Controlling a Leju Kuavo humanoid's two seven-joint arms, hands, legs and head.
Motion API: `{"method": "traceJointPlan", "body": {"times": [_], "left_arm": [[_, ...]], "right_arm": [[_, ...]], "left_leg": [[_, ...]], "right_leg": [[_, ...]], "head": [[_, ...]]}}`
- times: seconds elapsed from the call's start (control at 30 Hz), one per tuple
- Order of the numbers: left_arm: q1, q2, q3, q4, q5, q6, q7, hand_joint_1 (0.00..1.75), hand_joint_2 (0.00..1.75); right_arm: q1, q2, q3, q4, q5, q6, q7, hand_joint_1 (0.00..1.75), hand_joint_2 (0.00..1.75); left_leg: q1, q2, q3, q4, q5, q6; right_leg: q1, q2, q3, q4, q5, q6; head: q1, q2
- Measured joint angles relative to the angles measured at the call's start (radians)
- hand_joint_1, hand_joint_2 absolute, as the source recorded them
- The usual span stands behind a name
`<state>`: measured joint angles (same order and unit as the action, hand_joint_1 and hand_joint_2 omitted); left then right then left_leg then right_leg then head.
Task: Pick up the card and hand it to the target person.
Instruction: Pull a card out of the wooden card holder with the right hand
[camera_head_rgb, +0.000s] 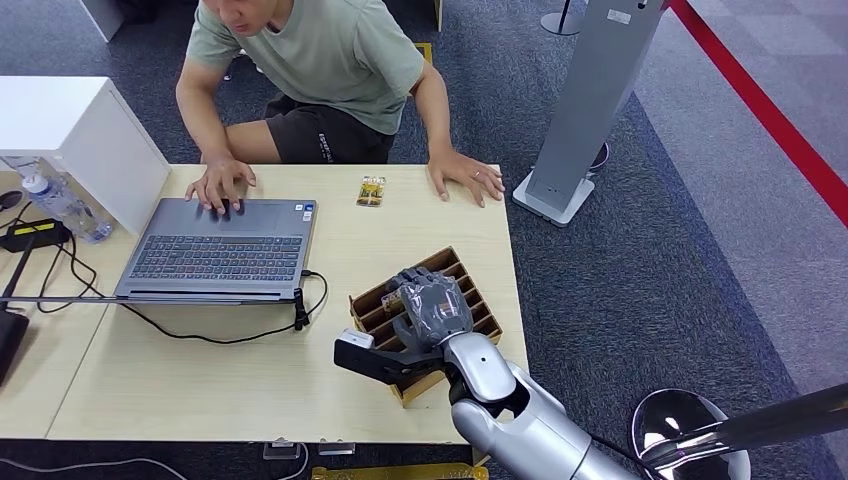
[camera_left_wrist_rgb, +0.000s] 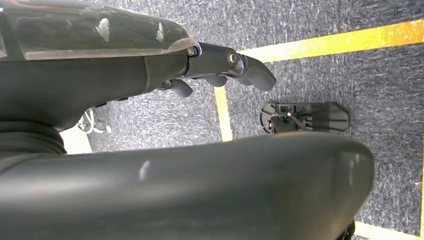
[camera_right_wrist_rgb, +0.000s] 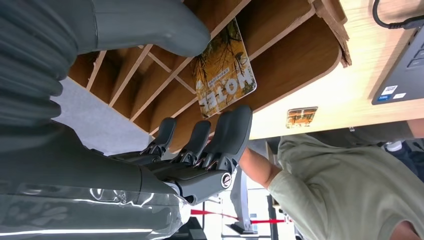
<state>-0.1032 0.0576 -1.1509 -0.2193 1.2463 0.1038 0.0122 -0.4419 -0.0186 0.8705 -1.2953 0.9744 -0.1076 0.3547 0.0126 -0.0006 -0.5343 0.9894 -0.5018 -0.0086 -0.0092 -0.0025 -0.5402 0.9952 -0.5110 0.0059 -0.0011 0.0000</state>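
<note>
My right hand (camera_right_wrist_rgb: 200, 100) hangs over the slotted wooden box (camera_head_rgb: 470, 290), and the card (camera_right_wrist_rgb: 225, 70) stands in a slot right between thumb and fingers (camera_right_wrist_rgb: 227, 135), its short side along the slot. The fingers are spread and, as far as I can tell, not touching it. My left hand (camera_left_wrist_rgb: 225, 65) hangs low, open, holding nothing. Beyond, the person (camera_head_rgb: 320, 60) sits at the table's far side.

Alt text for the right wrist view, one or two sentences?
The right hand reaches into a wooden slotted box, thumb and fingers either side of a hotel card standing in a slot. Beyond it, a second card lies before a person.
</note>
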Motion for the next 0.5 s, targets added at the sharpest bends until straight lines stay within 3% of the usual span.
{"method": "traceJointPlan", "body": {"times": [0.5], "left_arm": [[0.0, 0.0, 0.0, 0.0, 0.002, 0.0, 0.002, 0.0, 0.0]], "right_arm": [[0.0, 0.003, 0.004, 0.012, -0.003, 0.004, -0.002, 0.74, 1.75]], "left_leg": [[0.0, 0.0, 0.0, 0.0, 0.0, 0.0]], "right_leg": [[0.0, 0.0, 0.0, 0.0, 0.0, 0.0]], "head": [[0.0, 0.0]]}}
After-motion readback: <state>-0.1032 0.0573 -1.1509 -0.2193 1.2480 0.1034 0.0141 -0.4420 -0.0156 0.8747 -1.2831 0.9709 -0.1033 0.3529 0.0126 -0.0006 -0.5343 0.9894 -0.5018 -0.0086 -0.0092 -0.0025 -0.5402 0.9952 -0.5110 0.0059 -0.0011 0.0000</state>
